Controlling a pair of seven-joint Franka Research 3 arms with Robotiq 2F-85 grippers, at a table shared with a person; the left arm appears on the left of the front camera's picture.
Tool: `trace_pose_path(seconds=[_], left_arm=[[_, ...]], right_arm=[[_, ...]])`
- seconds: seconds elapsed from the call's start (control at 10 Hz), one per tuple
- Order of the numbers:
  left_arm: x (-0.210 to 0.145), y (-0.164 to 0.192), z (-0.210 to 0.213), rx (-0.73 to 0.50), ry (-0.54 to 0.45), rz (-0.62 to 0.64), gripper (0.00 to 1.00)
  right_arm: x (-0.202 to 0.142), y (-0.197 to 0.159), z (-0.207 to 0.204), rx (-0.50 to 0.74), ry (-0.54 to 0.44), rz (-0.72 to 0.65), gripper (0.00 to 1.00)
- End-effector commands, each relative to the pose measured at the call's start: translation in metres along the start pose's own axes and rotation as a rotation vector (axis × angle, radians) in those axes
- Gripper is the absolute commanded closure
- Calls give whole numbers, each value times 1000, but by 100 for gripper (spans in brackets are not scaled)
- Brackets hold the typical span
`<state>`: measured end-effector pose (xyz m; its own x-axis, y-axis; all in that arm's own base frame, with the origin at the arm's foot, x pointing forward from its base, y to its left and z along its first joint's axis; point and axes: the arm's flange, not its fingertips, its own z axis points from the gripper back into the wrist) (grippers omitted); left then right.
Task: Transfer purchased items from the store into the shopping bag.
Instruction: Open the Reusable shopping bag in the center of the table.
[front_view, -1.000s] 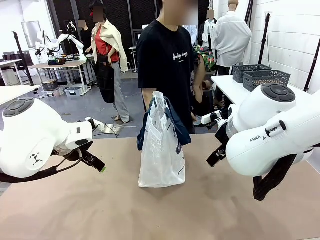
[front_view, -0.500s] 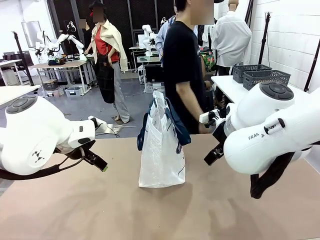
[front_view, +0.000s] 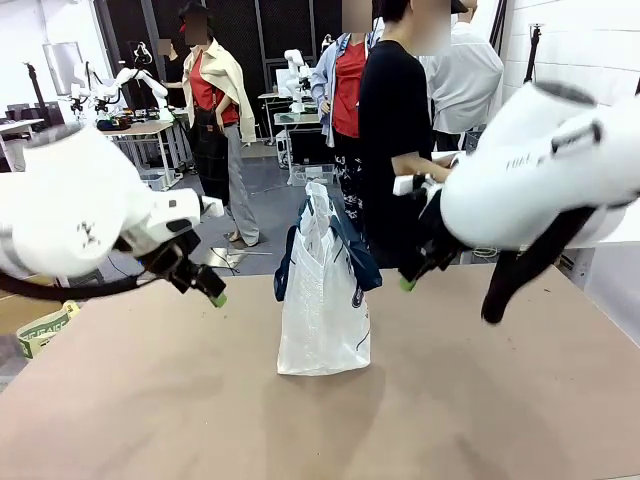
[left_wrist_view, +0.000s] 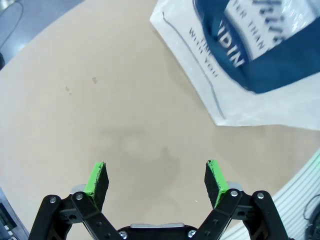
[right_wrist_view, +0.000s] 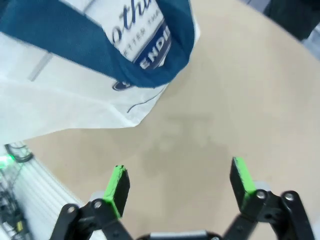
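Observation:
The shopping bag (front_view: 322, 300) stands upright in the middle of the tan table, translucent white with navy strap handles and a navy logo. My left gripper (front_view: 207, 290) hangs open to its left, above the table and apart from it. To the bag's right my right gripper (front_view: 408, 280) is open too, with a gap between them. In the left wrist view the open gripper (left_wrist_view: 156, 182) holds nothing, and the bag (left_wrist_view: 240, 75) lies at the upper right. The right wrist view has its gripper (right_wrist_view: 181, 182) open over bare table, with the bag (right_wrist_view: 75, 85) at the upper left. The store and the purchased items are out of view.
A person in a black shirt (front_view: 395, 150) stands side-on at the table's far edge, behind the bag and my right arm. A green-printed tape roll (front_view: 40, 330) lies off the table's left edge. Bare table (front_view: 320, 420) stretches in front of the bag.
Both arms have risen and swung inward toward the bag, jaws still open. The person has turned from the bag and shifted right. The bag has not moved.

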<state>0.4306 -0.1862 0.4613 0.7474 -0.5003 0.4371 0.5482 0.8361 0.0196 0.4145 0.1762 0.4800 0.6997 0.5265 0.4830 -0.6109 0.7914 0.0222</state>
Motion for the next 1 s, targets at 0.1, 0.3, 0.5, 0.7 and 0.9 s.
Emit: trace_pose_path(seconds=[0.1, 0.3, 0.5, 0.7, 0.9], left_arm=[[54, 9, 44, -40, 61, 22, 0], [74, 12, 59, -94, -8, 27, 0], [52, 7, 54, -27, 33, 6, 0], [65, 7, 59, -44, 27, 15, 0], [85, -17, 71, -2, 148, 126, 0]], right_arm=[[47, -27, 49, 39, 57, -48, 0], [63, -33, 65, -21, 79, -24, 0], [44, -30, 63, 16, 43, -43, 0], [44, -30, 63, 16, 43, -43, 0], [75, -23, 65, 47, 55, -60, 0]])
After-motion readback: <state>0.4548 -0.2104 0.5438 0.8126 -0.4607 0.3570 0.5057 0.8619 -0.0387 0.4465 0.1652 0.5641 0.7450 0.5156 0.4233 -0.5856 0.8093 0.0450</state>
